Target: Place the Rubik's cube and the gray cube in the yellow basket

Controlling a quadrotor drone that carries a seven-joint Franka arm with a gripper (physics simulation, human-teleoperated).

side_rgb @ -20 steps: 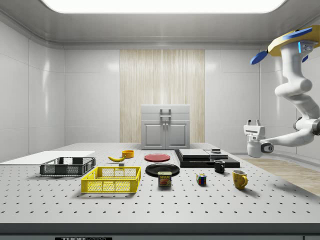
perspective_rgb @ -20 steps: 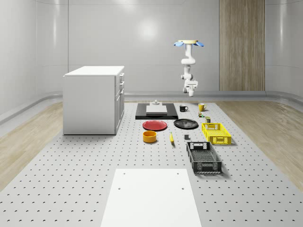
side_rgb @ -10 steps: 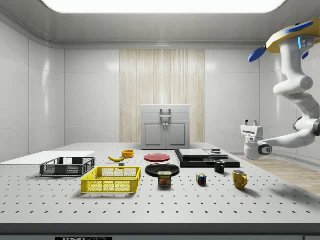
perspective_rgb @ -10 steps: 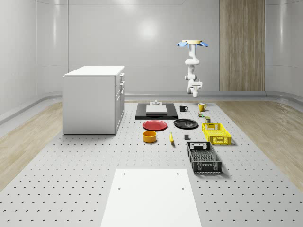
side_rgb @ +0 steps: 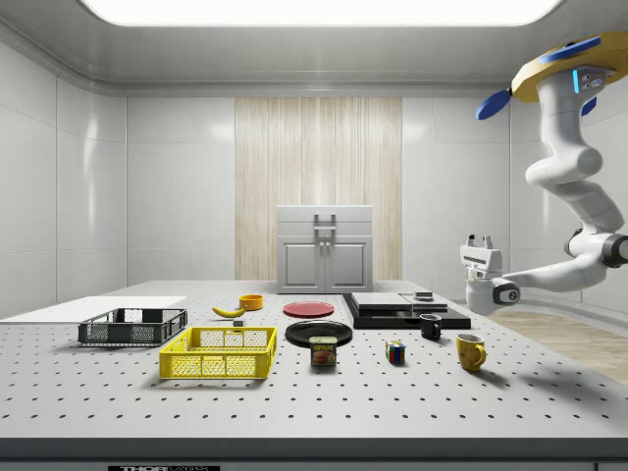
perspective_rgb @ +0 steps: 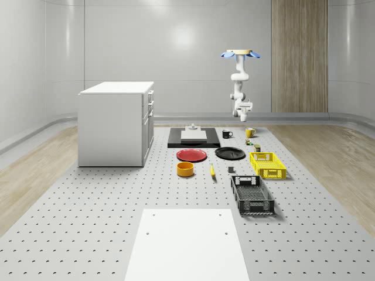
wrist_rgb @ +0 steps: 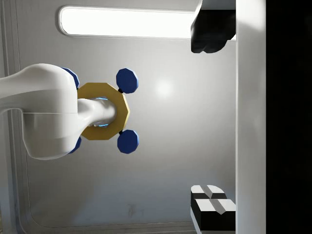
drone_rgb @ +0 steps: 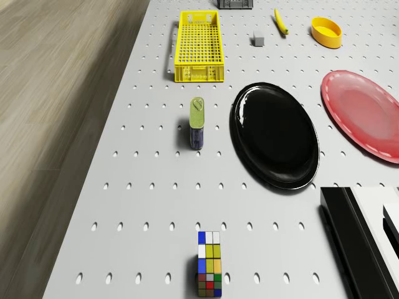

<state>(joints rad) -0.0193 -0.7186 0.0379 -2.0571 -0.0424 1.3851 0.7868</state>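
You had the perforated table carrying everything, with the white cabinet on the whole-scene view's left. The drone hovered high over the table's far end, above the yellow mug; the side view's right edge cut off part of its body. The arm hung down and bent, so that the gripper pointed up, well above the table and clear of every object.

In the drone view the black slab and the red plate ran off the picture's edge, and just a sliver of the black basket was in frame. The black plate lay whole, just beside the can.

The yellow basket stood empty. The Rubik's cube sat on the table, well apart from the basket, with the can between them. The gray cube rested near the basket's side, outside it, and was a mere speck in the whole-scene view.

The jaws stood wide apart, the fingertips gripping nothing.
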